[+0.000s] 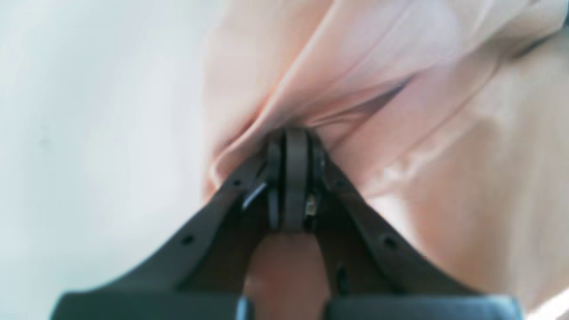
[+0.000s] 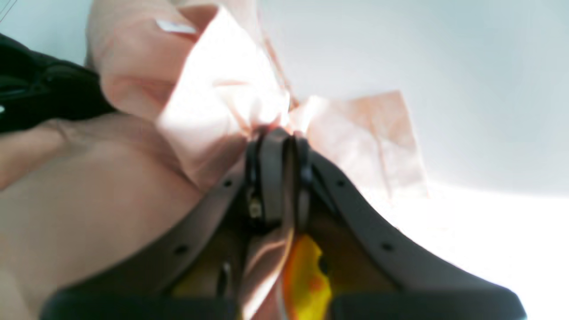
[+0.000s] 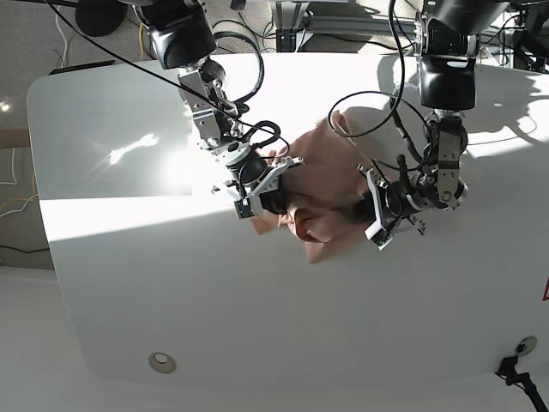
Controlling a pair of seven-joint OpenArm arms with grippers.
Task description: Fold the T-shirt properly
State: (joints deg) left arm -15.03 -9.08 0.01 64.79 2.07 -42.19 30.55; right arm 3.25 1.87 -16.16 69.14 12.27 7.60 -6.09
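Between both hands, T-shirt (image 3: pixel 330 193) bunched; L hand (image 1: pixel 291 138) & R hand (image 2: pixel 278 133) pinch it.

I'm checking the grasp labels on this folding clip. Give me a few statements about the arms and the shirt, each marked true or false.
1. The left gripper is shut on the T-shirt. True.
2. The right gripper is open and holds nothing. False: it is shut on cloth, with fabric running between its fingers.
3. The T-shirt lies flat and spread out on the table. False: it is bunched between the two grippers.
4. Both grippers are at the shirt. True.
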